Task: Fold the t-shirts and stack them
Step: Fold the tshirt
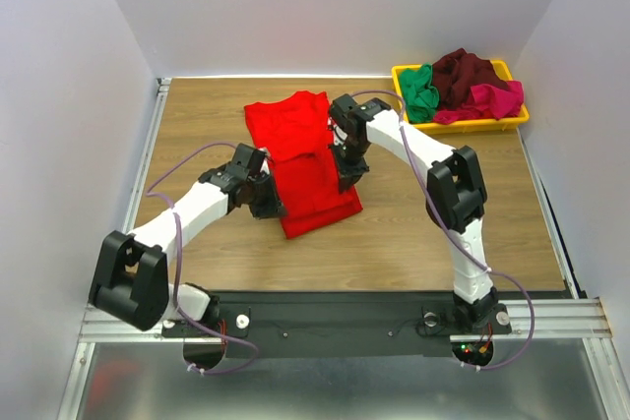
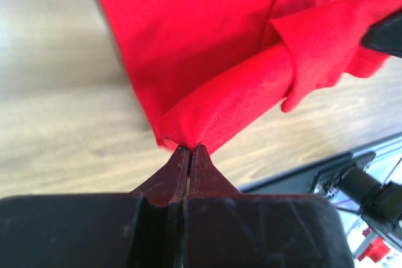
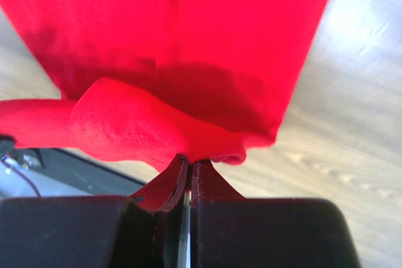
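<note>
A bright red t-shirt (image 1: 300,150) lies partly folded in the middle of the wooden table. My left gripper (image 1: 270,204) is shut on its lower left edge, and the cloth (image 2: 239,92) rises as a rolled fold from the tips (image 2: 189,150). On the shirt's right side my right gripper (image 1: 346,176) is shut on the cloth (image 3: 163,117), which bunches just above its tips (image 3: 190,161). The pinched edge hangs lifted off the table between both grippers. A green t-shirt (image 1: 421,90), a dark maroon one (image 1: 468,71) and a magenta-pink one (image 1: 492,102) lie crumpled in the tray.
The yellow tray (image 1: 517,121) stands at the table's far right corner. White walls close in the table at the back and both sides. A black rail (image 1: 345,307) with both arm bases runs along the near edge.
</note>
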Action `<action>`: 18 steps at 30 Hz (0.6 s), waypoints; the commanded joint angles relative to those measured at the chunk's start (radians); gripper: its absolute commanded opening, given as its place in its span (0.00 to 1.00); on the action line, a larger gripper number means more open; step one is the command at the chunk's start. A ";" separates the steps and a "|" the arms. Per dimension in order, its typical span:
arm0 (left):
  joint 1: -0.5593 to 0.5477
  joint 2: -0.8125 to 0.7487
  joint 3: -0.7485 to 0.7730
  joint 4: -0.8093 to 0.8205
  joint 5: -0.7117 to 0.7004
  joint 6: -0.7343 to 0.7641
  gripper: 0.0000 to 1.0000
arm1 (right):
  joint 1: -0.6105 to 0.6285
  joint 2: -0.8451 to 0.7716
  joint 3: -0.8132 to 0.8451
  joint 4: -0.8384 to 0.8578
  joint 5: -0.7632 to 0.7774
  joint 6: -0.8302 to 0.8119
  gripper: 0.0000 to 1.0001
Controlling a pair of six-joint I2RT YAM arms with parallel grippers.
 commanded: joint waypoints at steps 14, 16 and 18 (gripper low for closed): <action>0.114 0.197 0.180 0.086 0.000 0.152 0.00 | -0.084 0.204 0.312 -0.013 0.021 -0.069 0.00; 0.121 0.235 0.206 0.090 0.000 0.170 0.00 | -0.092 0.223 0.338 -0.013 0.024 -0.071 0.00; 0.123 0.255 0.221 0.091 -0.005 0.178 0.00 | -0.093 0.239 0.367 -0.013 0.024 -0.072 0.00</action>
